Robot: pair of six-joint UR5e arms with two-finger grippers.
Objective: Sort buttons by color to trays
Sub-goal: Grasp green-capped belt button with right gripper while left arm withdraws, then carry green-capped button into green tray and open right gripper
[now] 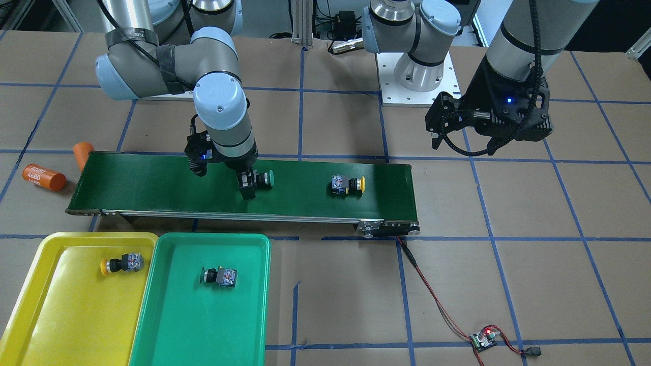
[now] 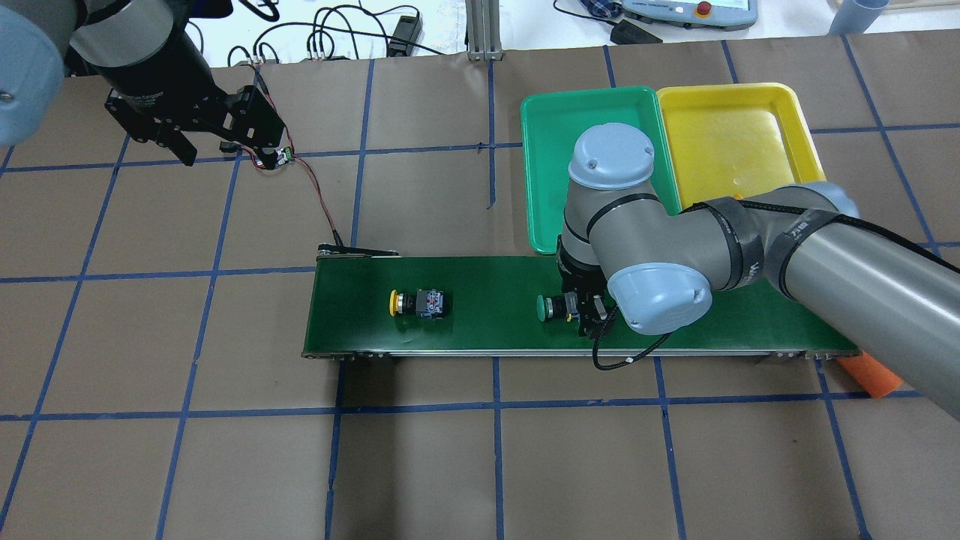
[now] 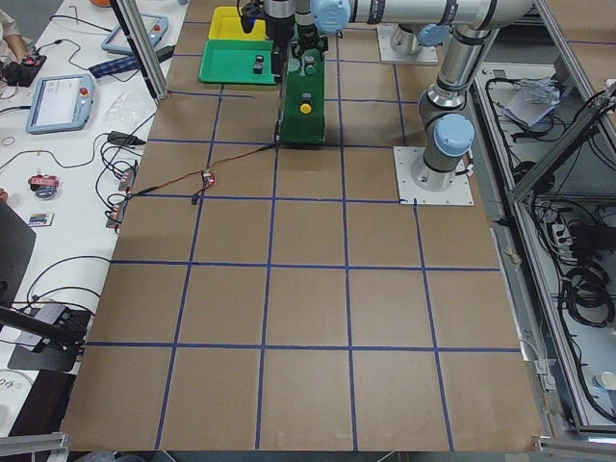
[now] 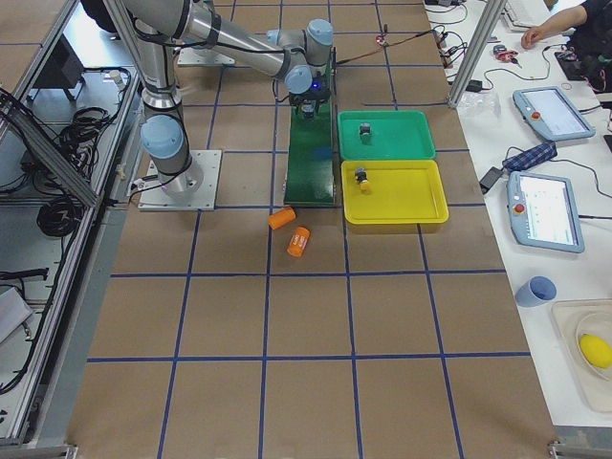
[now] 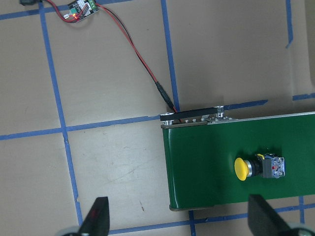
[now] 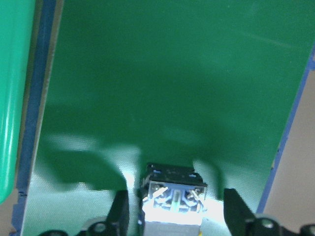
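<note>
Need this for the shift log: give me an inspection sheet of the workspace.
Surface: paper-covered table, blue tape grid; conveyor belt.
Job's things: belt green button and belt yellow button unsorted; tray yellow button in yellow tray, tray green button in green tray.
Clutter: two orange cylinders by belt end.
Grippers: right gripper open astride belt green button; left gripper open, empty.
Cables: red-black wire, belt to circuit board.
Surroundings: teach pendants, a person's hand.

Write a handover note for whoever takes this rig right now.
Right gripper: open, fingers astride the belt green button on the conveyor belt, not yet closed.
Left gripper: open, empty, hovering off the belt's end.
Done: sorted yellow button lies in the yellow tray, sorted green button in the green tray.
Left: belt green button to the green tray, then belt yellow button to the yellow tray.
</note>
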